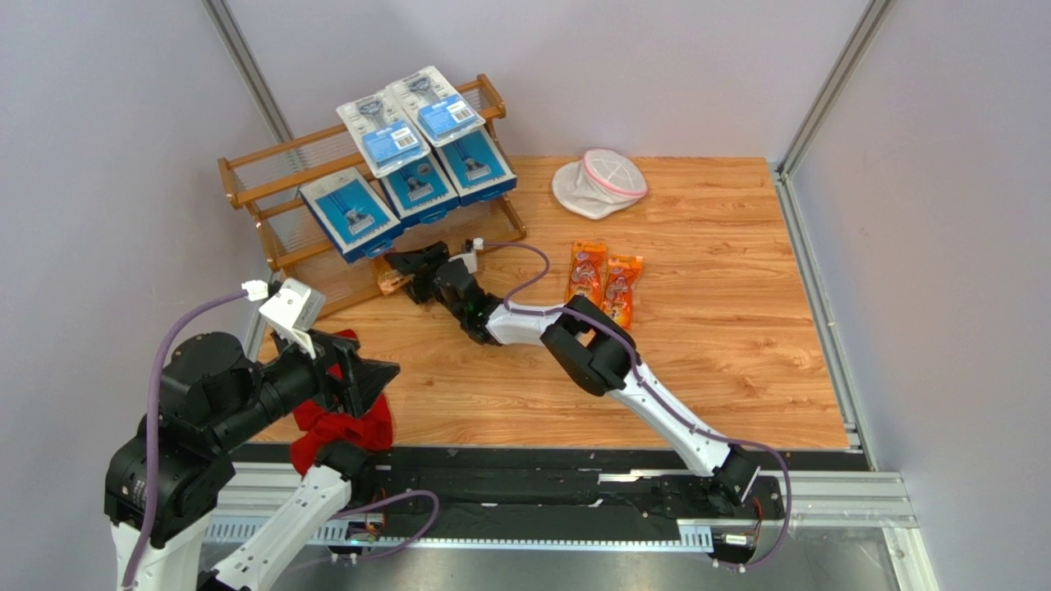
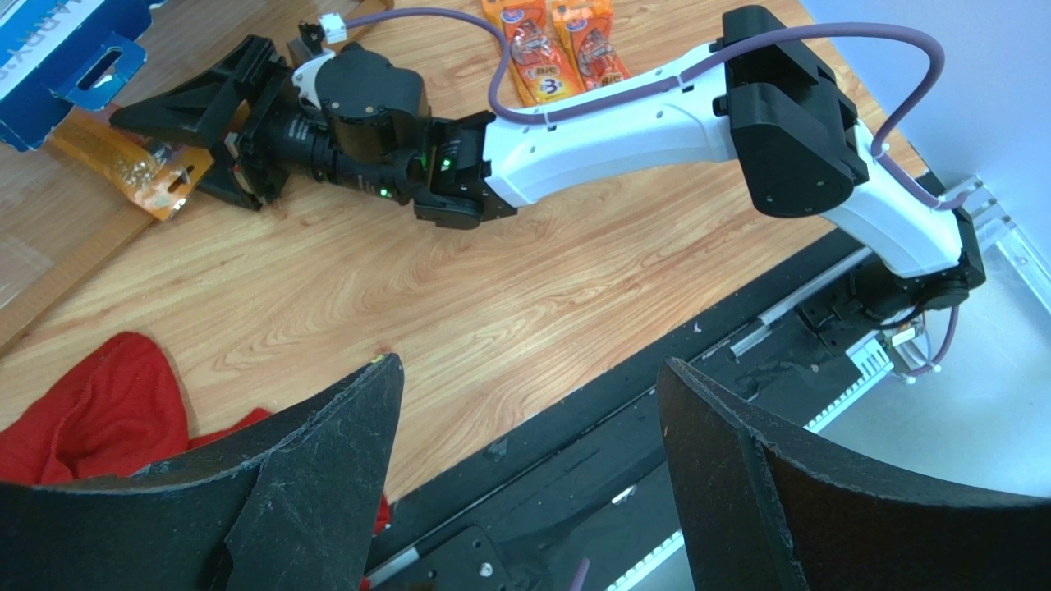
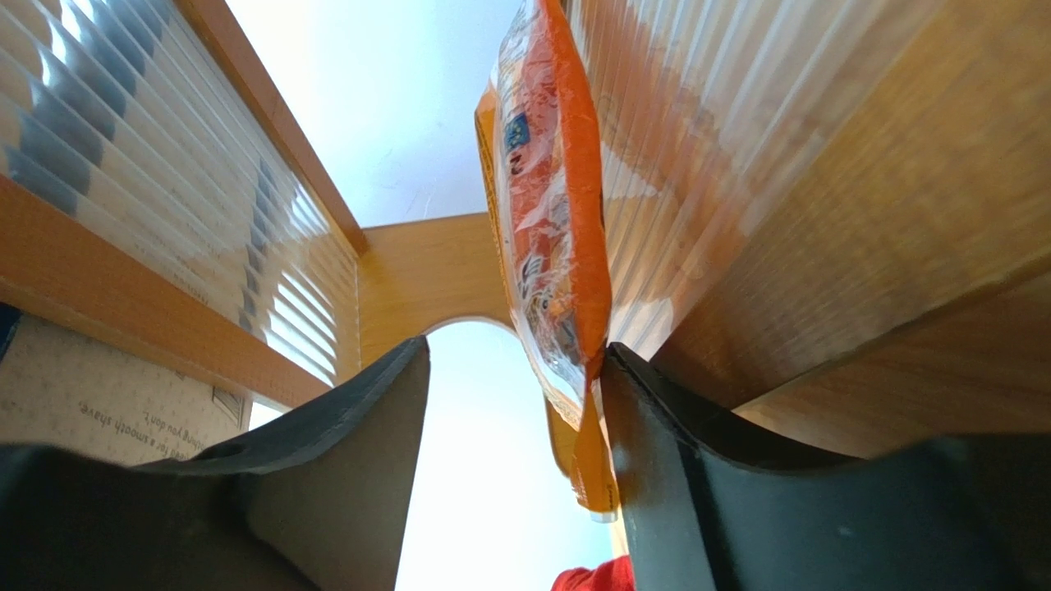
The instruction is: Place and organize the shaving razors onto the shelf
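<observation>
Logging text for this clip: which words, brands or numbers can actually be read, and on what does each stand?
"BIC" and "3": on the two orange bags lying on the table; their finer print is too small.
"ARRYS" (apparently, cut off by the frame edge): white letters on the blue box.
Blue labels of the blister packs: too small to read.
Single orange bag in the right wrist view: print blurred, unreadable.

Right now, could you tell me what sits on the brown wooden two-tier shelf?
Two clear blister packs on its upper tier, three flat blue boxes lower down; beneath them, partly in view, an orange bag at the right gripper.
</observation>
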